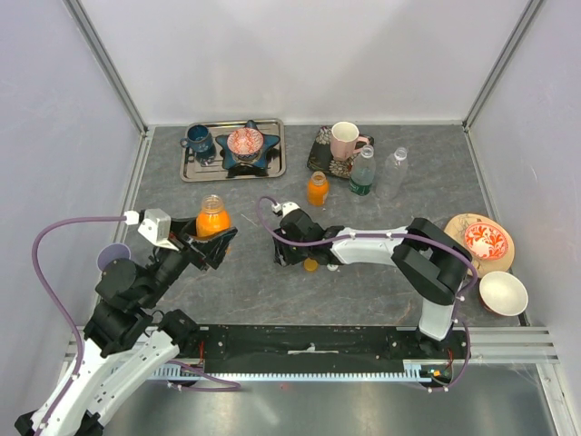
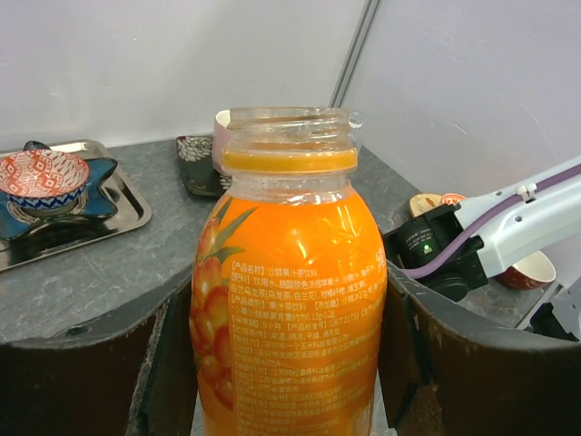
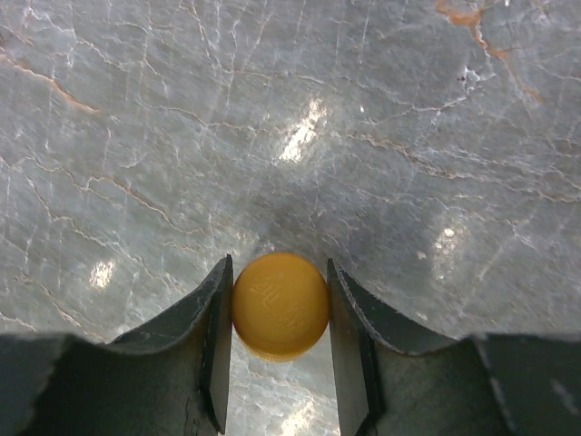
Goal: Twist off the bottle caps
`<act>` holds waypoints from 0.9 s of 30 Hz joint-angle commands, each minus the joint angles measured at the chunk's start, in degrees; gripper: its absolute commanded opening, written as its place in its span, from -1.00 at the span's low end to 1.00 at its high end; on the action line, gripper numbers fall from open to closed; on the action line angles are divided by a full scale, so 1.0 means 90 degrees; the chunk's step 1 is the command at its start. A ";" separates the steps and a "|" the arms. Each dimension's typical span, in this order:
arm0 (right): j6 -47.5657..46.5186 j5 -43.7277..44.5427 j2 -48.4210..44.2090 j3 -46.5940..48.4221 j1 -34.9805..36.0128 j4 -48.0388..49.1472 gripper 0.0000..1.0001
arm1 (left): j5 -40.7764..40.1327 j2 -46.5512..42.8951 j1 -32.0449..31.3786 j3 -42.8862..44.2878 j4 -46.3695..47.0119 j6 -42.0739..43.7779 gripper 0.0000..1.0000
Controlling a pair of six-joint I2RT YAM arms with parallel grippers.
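Hiding most of the orange cap [image 1: 311,264] from the top camera, the right pincer [image 1: 302,256] shows it clearly only in its wrist view: clamped by its rim between both fingers, low over the tabletop [image 1: 363,295]; contact cannot be judged. The orange bottle [image 2: 289,272] is cut off at its base in the left wrist view. The right arm stretches low toward the left; the left arm leans forward, the left pincer [image 1: 212,240] closed around the upright, uncapped bottle's body.

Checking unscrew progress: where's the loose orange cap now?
The cap is clamped in the right gripper, centre of the top view, right of the open orange bottle the left gripper holds.
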 commanded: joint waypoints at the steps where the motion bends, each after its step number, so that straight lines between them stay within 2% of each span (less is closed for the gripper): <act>1: 0.0179 -0.0061 0.0260 0.0173 0.0058 0.0139 -0.67 | -0.0121 -0.0033 0.0011 0.0001 -0.0039 0.0290 -0.21; 2: 0.0169 -0.0061 0.0270 0.0173 0.0067 0.0130 -0.52 | -0.0102 -0.0033 0.0011 0.0001 -0.0039 0.0290 -0.21; 3: 0.0169 -0.0022 0.0280 0.0173 0.0077 0.0110 -0.26 | -0.0092 -0.0023 0.0021 0.0001 -0.0049 0.0309 -0.20; 6: 0.0198 0.0066 0.0231 0.0153 0.0106 0.0042 0.10 | -0.0063 -0.0003 0.0011 -0.0028 -0.0049 0.0319 -0.20; 9: 0.0228 0.0134 0.0153 0.0124 0.0126 0.0003 0.33 | -0.0063 0.0006 0.0011 -0.0067 -0.0049 0.0319 -0.19; 15: 0.0237 0.0388 -0.0168 0.0114 0.0126 -0.0075 0.48 | 0.0006 0.0035 0.0011 -0.0097 -0.0049 0.0280 -0.19; 18: 0.0267 0.0865 -0.0938 0.0192 0.0126 -0.0153 0.51 | 0.0015 0.0036 0.0011 -0.0068 -0.0049 0.0309 -0.18; 21: 0.0218 0.1587 -0.2069 0.0737 0.0116 -0.0737 0.58 | 0.0025 0.0075 0.0011 -0.0028 -0.0049 0.0339 -0.17; 25: 0.0004 0.2506 -0.2600 0.2151 0.0087 -0.2278 0.63 | 0.0230 0.0279 0.0011 0.0040 0.0038 0.0349 -0.17; 27: -0.0162 0.2469 -0.2940 0.2379 0.0087 -0.2467 0.63 | 0.0571 0.0474 0.0011 0.0040 0.0252 0.0349 -0.16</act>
